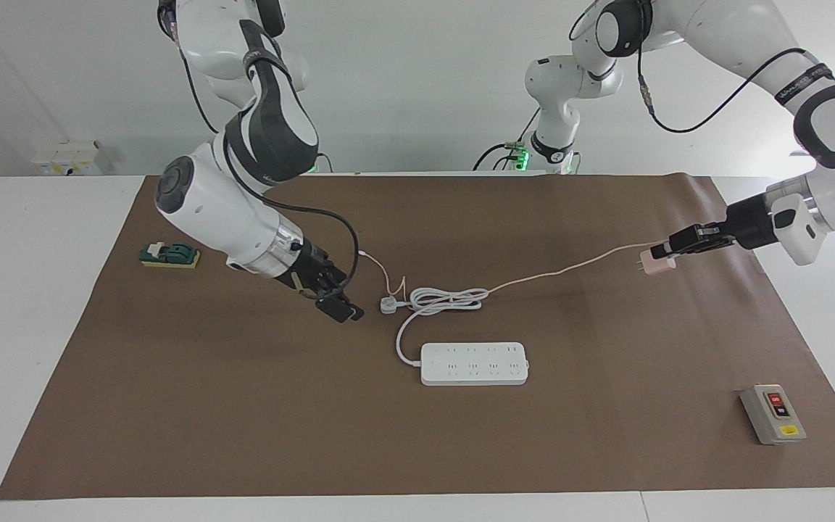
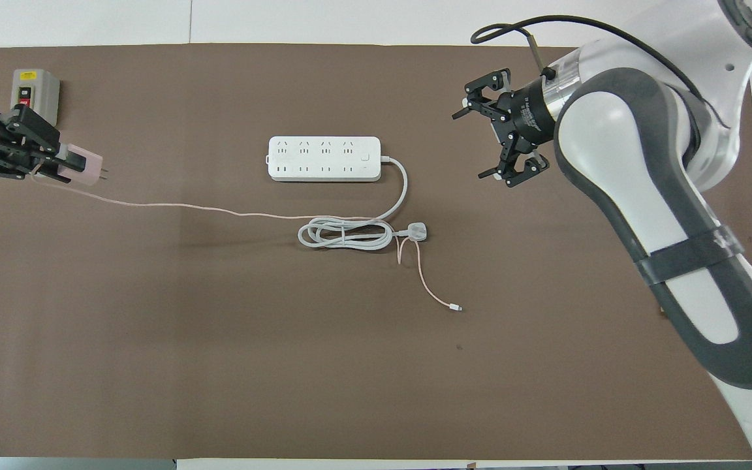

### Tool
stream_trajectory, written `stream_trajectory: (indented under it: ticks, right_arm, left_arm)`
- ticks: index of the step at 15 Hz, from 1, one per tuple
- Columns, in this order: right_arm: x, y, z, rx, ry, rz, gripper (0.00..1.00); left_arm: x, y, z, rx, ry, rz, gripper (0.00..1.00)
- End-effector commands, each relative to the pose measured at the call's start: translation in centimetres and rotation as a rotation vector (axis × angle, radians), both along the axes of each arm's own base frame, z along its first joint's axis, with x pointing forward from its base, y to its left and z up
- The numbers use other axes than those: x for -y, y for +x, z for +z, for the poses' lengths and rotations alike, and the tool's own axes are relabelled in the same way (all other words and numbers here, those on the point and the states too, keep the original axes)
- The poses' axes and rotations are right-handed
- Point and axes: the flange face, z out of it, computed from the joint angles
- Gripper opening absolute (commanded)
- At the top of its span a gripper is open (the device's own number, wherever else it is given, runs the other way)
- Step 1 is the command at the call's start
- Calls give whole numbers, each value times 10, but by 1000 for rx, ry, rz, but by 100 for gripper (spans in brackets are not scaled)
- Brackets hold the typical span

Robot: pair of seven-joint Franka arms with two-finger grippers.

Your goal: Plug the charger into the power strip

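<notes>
The power strip (image 1: 474,363) (image 2: 324,158) lies flat on the brown mat, with its thick white cord coiled (image 1: 446,299) (image 2: 343,233) nearer to the robots. My left gripper (image 1: 667,250) (image 2: 66,163) is shut on the pale-pink charger (image 1: 655,262) (image 2: 83,165). It holds the charger in the air over the mat at the left arm's end, prongs pointing toward the strip. The thin pink cable (image 1: 570,270) (image 2: 219,210) runs from the charger to the coil, and its connector (image 2: 457,307) lies on the mat. My right gripper (image 1: 341,308) (image 2: 484,140) is open and empty, over the mat toward the right arm's end of the strip.
A white three-pin plug (image 1: 389,304) (image 2: 418,231) lies beside the coil. A grey box with red and black buttons (image 1: 773,414) (image 2: 34,88) stands at the left arm's end, farther from the robots. A green object on a yellow pad (image 1: 169,255) sits at the right arm's end.
</notes>
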Motion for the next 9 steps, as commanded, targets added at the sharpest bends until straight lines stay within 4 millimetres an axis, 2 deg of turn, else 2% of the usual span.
stream_trajectory:
  ticks: [1, 3, 7, 9]
  right_arm:
    - [43, -17, 11, 54, -63, 214, 100]
    - [70, -24, 18, 93, -106, 386, 100]
    - [126, -37, 36, 176, -182, 715, 100]
    - [146, -45, 54, 230, -222, 873, 100]
  left_arm:
    - [-36, 1, 3, 70, 39, -130, 0]
    - [-53, 3, -5, 103, 96, -195, 0]
    - [-62, 7, -1, 142, 138, -166, 0]
    - [-68, 4, 5, 141, 162, -142, 0]
